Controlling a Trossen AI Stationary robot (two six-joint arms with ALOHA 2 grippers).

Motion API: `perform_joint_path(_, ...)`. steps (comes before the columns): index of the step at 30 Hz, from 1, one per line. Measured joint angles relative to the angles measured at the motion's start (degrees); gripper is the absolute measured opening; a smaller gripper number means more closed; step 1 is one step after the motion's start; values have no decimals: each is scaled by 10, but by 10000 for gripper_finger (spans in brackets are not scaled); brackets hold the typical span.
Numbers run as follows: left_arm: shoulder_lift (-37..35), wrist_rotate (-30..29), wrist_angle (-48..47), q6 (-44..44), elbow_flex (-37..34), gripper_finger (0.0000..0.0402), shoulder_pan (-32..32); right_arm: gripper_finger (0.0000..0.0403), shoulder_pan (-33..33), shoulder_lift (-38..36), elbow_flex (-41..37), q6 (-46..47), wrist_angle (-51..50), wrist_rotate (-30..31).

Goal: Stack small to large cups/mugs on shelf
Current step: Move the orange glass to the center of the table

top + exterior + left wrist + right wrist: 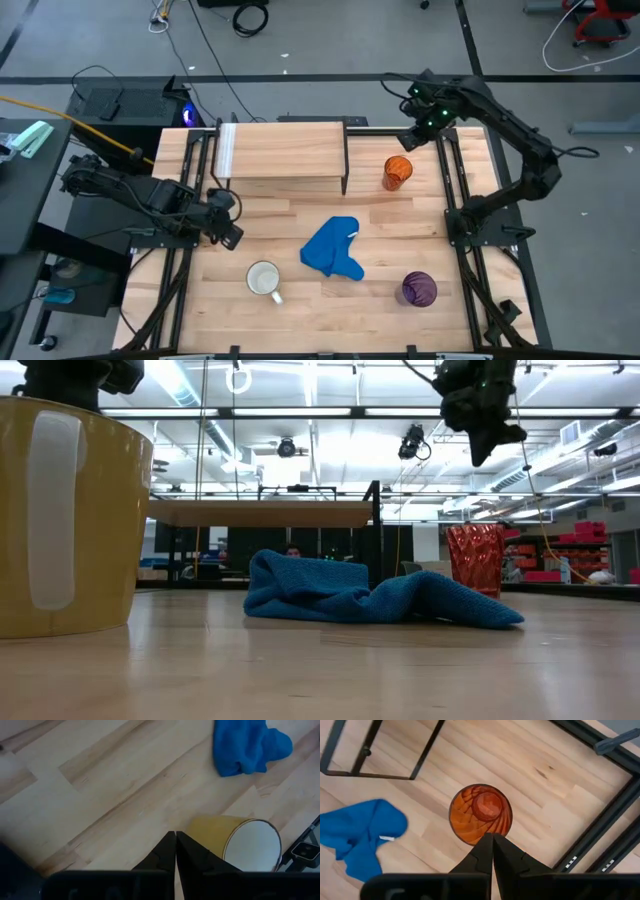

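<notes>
The shelf (285, 148) stands at the far side of the counter (300, 320), its long axis running across from left to right, with a white strip (227, 148) at its left end and nothing on its top. Just right of it the orange cup (397, 172) stands upright, mouth up, on the counter. The right gripper (412, 138) hangs above and just behind this cup, fingers (495, 852) pressed together and holding nothing; its wrist view looks straight down into the cup's ribbed inside. The mug (264, 279) sits upright near the front, its handle pointing toward the front right; its inside is white and its outer wall looks yellow. The left gripper (228, 236) is just behind and left of the mug, fingers (170, 857) closed and empty. The purple tumbler (419, 289) stands upright at the front right. A crumpled blue cloth (332, 249) lies between mug and tumbler.
</notes>
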Motion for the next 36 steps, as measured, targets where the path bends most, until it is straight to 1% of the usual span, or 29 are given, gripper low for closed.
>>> perform_joint_path(3, 0, -6, 0, 0, 0, 24, 0, 40, 2, 14, 0, -4, 0, 1)
perform_joint_path(11, 0, -14, 0, 1, 0, 14, 0, 97, 4, 45, 0, -15, -2, 37)
perform_joint_path(13, 0, -14, 0, 1, 0, 13, 0, 106, 4, 45, -10, -15, 3, 44)
perform_joint_path(15, 0, -14, 0, 1, 0, 12, 0, 112, 4, 40, -39, -14, 12, 49)
perform_joint_path(19, 0, -14, 0, 1, 0, 17, 0, 115, 4, 22, -119, -18, 53, 50)
perform_joint_path(23, 0, -14, 0, 2, 0, 26, 0, 113, 4, 2, -166, -1, 105, 49)
perform_joint_path(30, 0, -14, 0, 1, 0, 26, 0, 112, 4, 1, -211, 2, 152, 49)
perform_joint_path(36, 0, -14, 0, 1, 0, 21, 0, 111, 4, 1, -223, 15, 179, 52)
